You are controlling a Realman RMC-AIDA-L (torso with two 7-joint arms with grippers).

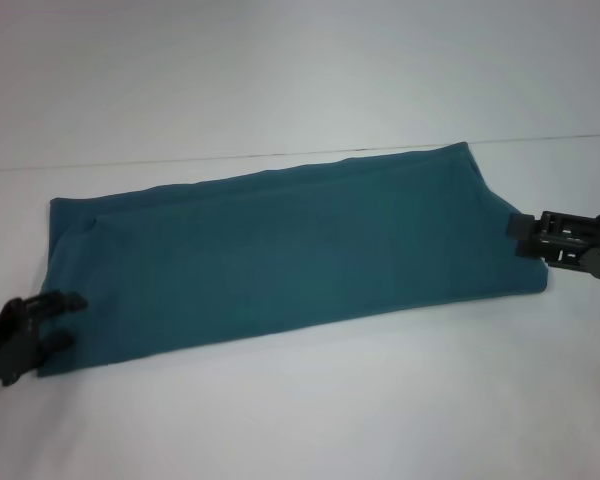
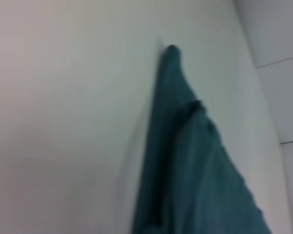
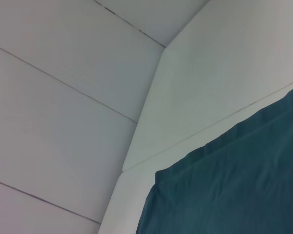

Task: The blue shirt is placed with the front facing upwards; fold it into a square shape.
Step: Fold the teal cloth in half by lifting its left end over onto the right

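Note:
The blue shirt (image 1: pixel 280 250) lies flat on the white table (image 1: pixel 310 410), folded into a long band running left to right. Only plain teal cloth shows; no lettering or collar is visible. My left gripper (image 1: pixel 62 322) is at the band's near left corner, open, with its fingers (image 1: pixel 68 300) spread over the cloth's edge. My right gripper (image 1: pixel 520 235) is level with the band's right end and touches its edge. The left wrist view shows a folded layered corner of the shirt (image 2: pixel 195 170). The right wrist view shows another corner of the shirt (image 3: pixel 234 190) lying flat.
A thin seam or edge line (image 1: pixel 180 160) crosses the table just behind the shirt. White panels with dark seams (image 3: pixel 63 83) show beyond the table's corner in the right wrist view.

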